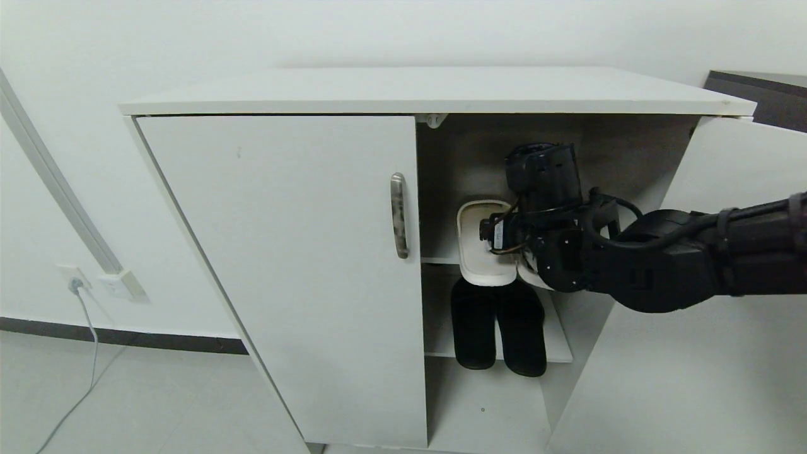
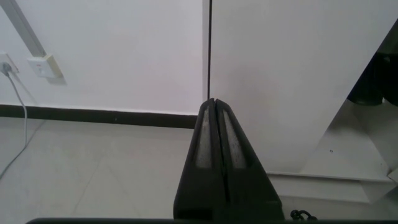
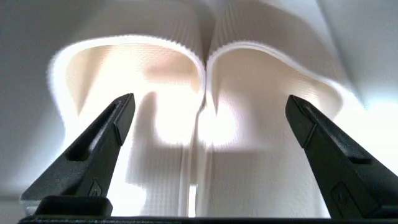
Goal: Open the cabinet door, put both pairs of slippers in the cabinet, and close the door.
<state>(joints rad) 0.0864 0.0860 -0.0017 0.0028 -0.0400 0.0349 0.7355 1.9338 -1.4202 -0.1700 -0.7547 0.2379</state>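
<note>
The white cabinet's right door [image 1: 693, 284] stands open; its left door [image 1: 284, 252] with a metal handle [image 1: 398, 215] is closed. A black pair of slippers [image 1: 498, 328] lies on the lower shelf [image 1: 561, 340], heels over its front edge. A white pair of slippers [image 1: 482, 252] lies side by side on the shelf above, heels jutting out. My right gripper [image 1: 539, 167] is inside the cabinet over the white pair. In the right wrist view it [image 3: 209, 102] is open, its fingers spread wide on either side of the white slippers [image 3: 199, 124]. My left gripper [image 2: 214, 102] is shut and empty, low in front of the cabinet.
A wall socket with a hanging cable [image 1: 75, 280] is to the left of the cabinet, above bare grey floor [image 1: 126, 397]. A dark object [image 1: 756, 94] stands behind the cabinet's right corner. The open door limits room on the right.
</note>
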